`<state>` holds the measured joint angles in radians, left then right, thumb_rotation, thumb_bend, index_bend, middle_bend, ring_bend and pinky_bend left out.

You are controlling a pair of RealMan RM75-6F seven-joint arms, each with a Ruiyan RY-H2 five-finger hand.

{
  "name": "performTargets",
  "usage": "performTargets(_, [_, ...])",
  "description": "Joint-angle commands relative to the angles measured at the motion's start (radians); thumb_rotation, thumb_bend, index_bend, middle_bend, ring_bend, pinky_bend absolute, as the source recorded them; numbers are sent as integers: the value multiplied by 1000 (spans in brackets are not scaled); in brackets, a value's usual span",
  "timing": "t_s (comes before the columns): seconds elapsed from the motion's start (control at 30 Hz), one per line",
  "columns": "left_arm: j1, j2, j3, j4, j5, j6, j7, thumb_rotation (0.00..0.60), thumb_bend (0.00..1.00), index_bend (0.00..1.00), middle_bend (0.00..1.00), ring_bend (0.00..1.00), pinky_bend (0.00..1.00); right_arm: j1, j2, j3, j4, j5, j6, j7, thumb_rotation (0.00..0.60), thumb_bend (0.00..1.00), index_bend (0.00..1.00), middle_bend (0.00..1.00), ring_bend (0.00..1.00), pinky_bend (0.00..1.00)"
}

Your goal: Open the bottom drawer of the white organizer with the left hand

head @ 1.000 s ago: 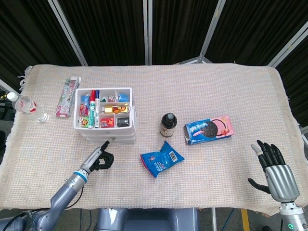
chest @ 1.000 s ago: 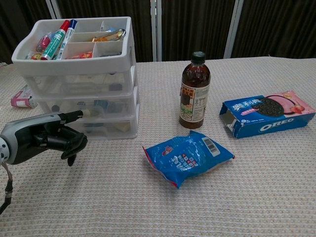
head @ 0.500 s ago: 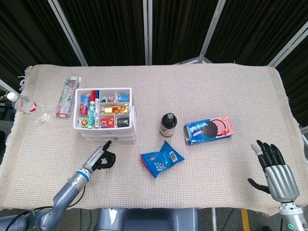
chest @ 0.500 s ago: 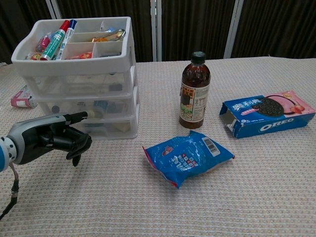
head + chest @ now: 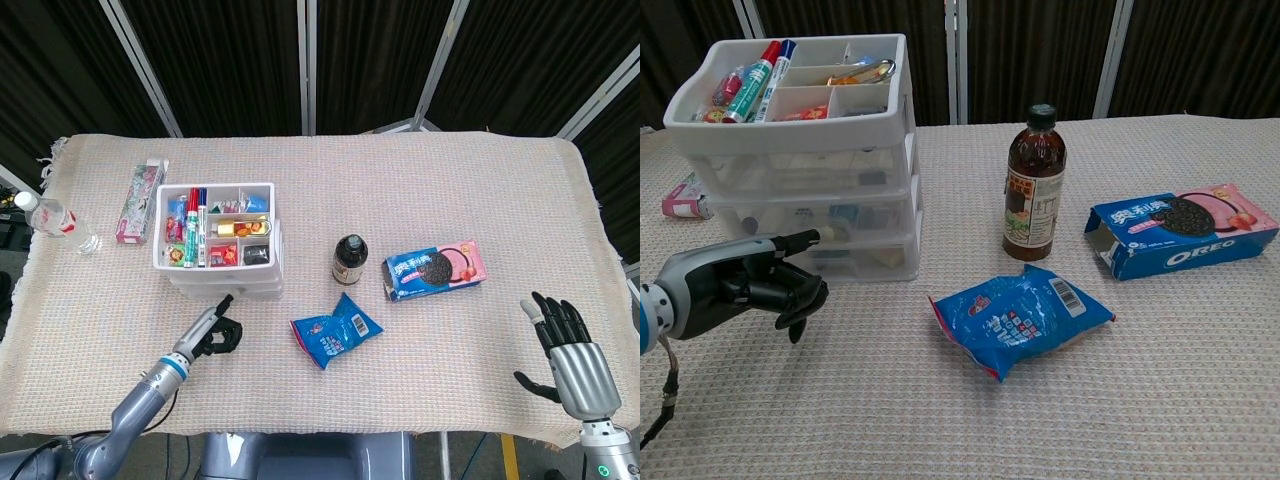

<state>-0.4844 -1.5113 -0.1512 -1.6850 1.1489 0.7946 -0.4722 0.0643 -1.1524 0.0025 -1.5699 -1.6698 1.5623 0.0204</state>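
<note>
**Left hand at the drawer front, nothing hooked yet**

Nearest, low at the left of the chest view, the left hand (image 5: 740,290) has most fingers curled under on nothing and one held out straight toward the white organizer (image 5: 805,160), just above its bottom drawer. I can't tell whether the tip touches it. The drawer looks closed.

My worry: one fingertip may slip off the front, or the light organizer may slide along the cloth rather than the drawer opening, and its loaded top could tip.

The right hand (image 5: 570,360), lower right of the head view, lies open and idle.

Farther back, the top tray (image 5: 214,226) holds markers (image 5: 197,225) and small colourful bits in compartments. The clear drawers show vague contents I can't make out.
</note>
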Motion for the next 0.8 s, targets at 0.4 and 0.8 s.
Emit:
performTargets(0.4, [29,27,46,-6,75,19,-36,600,735,103,749,753,594,0,0,0,-2,0,1,-1,600,19,0,0,0,0])
performTargets(0.8, [131,74,161,-15,289,188,-76,600,734,119,749,753,594,-3,-2,-2,-1,-9,8,-6,600,20,0,0,0,0])
